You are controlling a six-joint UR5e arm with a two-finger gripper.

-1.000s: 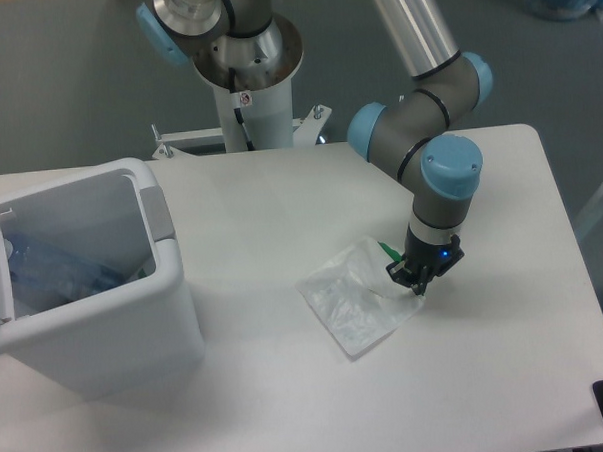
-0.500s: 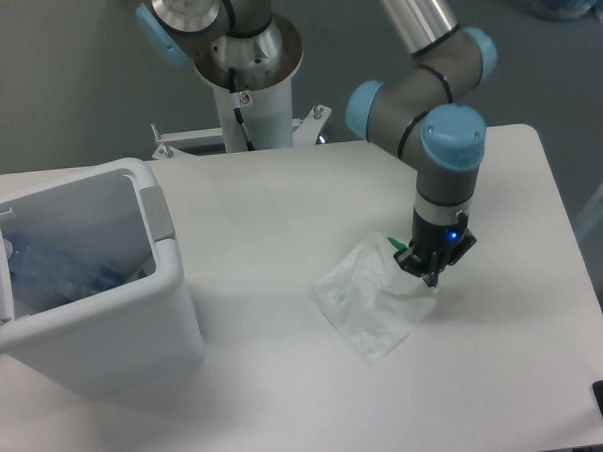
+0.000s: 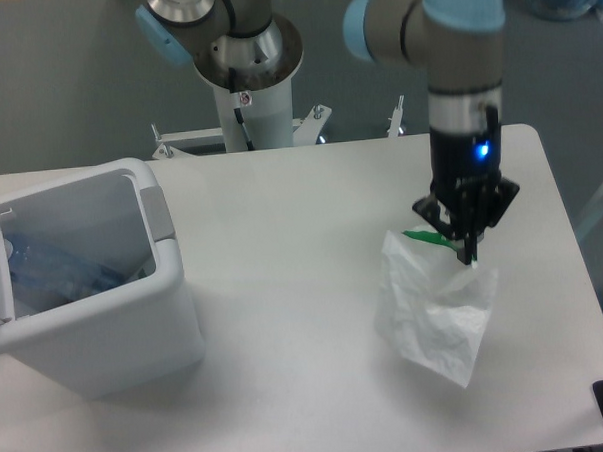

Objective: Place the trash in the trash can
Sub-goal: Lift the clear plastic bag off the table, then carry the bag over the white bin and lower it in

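The black two-finger claw (image 3: 466,237) pinches the green-striped top edge of the crinkled clear plastic bag (image 3: 434,313), which hangs below it over the right part of the white counter (image 3: 282,237) — whether its lowest corner touches cannot be told. Well apart, at the left edge, stands the white boxy plastic trash can (image 3: 96,335); a crushed clear bottle with bluish label (image 3: 53,272) lies inside — no writing legible.

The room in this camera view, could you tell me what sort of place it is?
Probably a robotics lab: an arm on a pedestal, its gripper holding a bag over a plain white table, beside a bin.
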